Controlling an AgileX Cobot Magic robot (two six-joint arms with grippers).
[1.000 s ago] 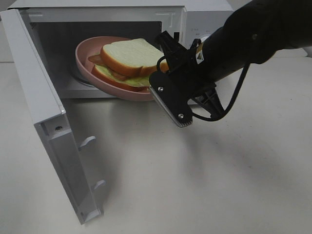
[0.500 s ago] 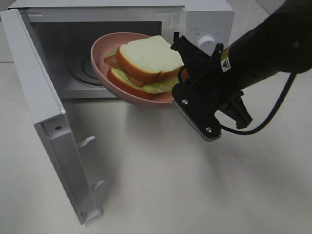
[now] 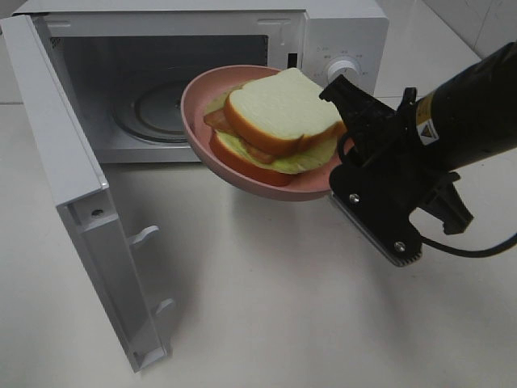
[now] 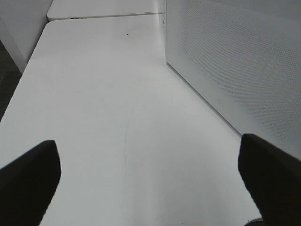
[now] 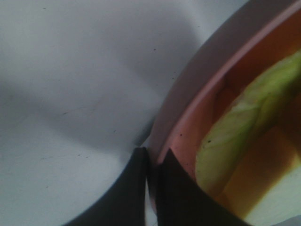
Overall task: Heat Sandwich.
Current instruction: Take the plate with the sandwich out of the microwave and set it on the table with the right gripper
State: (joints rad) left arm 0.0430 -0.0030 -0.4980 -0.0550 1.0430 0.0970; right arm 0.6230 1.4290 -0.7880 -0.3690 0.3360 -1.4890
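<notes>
The sandwich (image 3: 279, 121), white bread over light green and red-orange layers, lies on a round pink plate (image 3: 266, 184). The plate hangs tilted in the air in front of the open microwave (image 3: 347, 32), outside its cavity. My right gripper (image 3: 339, 171) is shut on the plate's right rim. In the right wrist view its fingers (image 5: 153, 162) pinch the pink rim (image 5: 197, 94), with the sandwich (image 5: 244, 117) just inside. My left gripper (image 4: 150, 188) is open with nothing between its fingers, over bare table beside the microwave's side wall (image 4: 235, 61).
The microwave door (image 3: 73, 178) stands swung open at the left, reaching toward the table's front. A glass turntable (image 3: 157, 109) lies bare inside the cavity. White table (image 3: 266, 307) spreads in front of the microwave.
My right gripper has drawn the plate with the sandwich rightward and toward the front, out of the microwave cavity. The left gripper has stayed open.
</notes>
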